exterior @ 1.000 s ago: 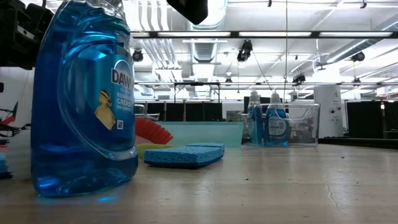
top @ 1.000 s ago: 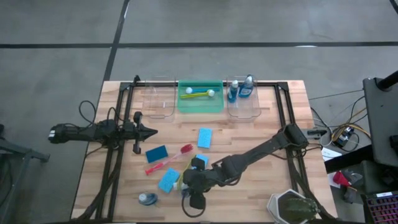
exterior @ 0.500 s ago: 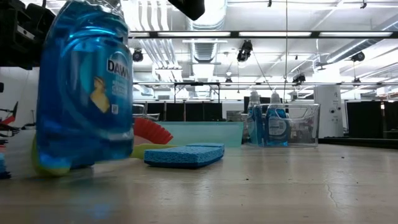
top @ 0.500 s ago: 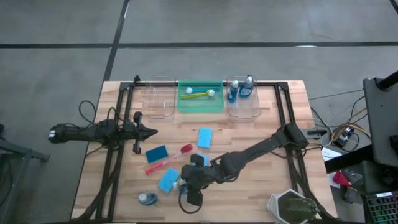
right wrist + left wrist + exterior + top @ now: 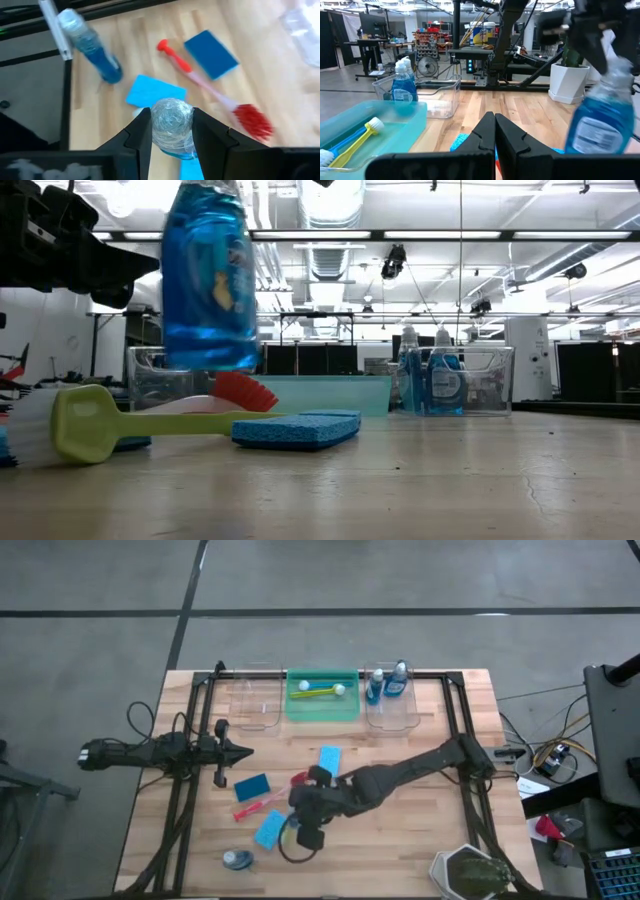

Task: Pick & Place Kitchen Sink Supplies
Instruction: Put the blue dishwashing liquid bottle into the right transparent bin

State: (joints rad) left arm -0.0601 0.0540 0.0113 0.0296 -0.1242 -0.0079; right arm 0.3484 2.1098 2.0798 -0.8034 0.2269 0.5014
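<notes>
My right jaws point(image 5: 171, 131) are clamped on a clear bottle of blue liquid point(image 5: 208, 275), gripped at its neck. A second ago it stood on the bench point(image 5: 400, 840); now it hangs clear above the wood, and the arm has swung back toward the middle. Lifting it has uncovered a yellow brush point(image 5: 120, 425) lying by a blue sponge point(image 5: 297, 427), with the red brush point(image 5: 268, 799) just behind. A second bottle point(image 5: 237, 859) stands near the front edge, two more point(image 5: 386, 683) stand in the clear bin point(image 5: 390, 715) at the back, and brushes rest in the green bin point(image 5: 322, 708). My left jaws point(image 5: 495, 131) are pressed together, parked at the left side as before.
</notes>
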